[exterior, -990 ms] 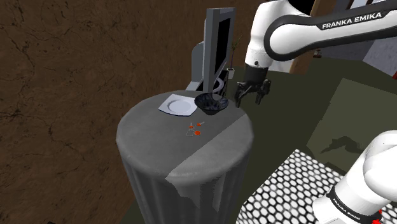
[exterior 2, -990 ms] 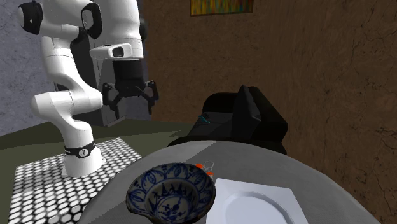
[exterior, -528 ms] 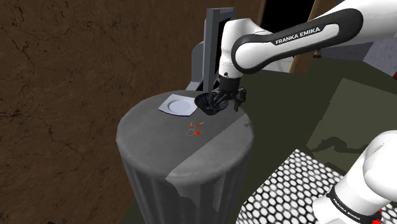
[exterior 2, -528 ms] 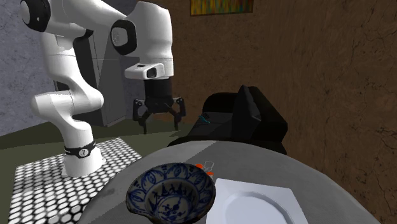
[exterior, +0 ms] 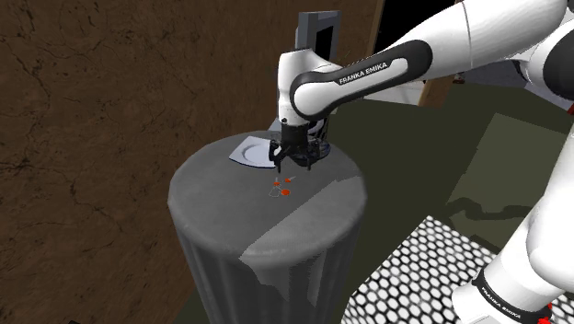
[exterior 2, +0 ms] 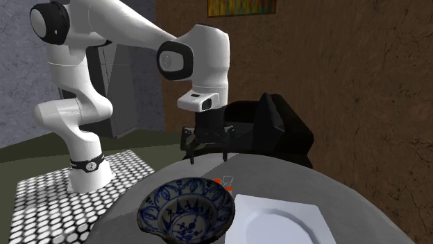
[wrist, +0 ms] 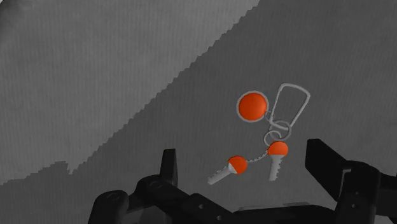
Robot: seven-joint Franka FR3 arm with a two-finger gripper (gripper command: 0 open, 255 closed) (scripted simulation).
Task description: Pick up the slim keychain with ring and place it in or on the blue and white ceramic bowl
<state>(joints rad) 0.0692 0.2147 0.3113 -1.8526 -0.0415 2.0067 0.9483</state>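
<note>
Black end effector point(wrist: 243, 156): open, above silver keychain with orange-capped keys point(wrist: 277, 150). Blue-and-white patterned bowl point(exterior 2: 186, 208) nearby on grey desk point(exterior: 221, 202).

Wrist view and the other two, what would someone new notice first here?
The open black gripper hangs just above a round grey table. Below its spread fingers a keychain with orange tags lies untouched. In the second exterior view, a blue and white patterned bowl sits nearest the camera, beside a white plate.
</note>
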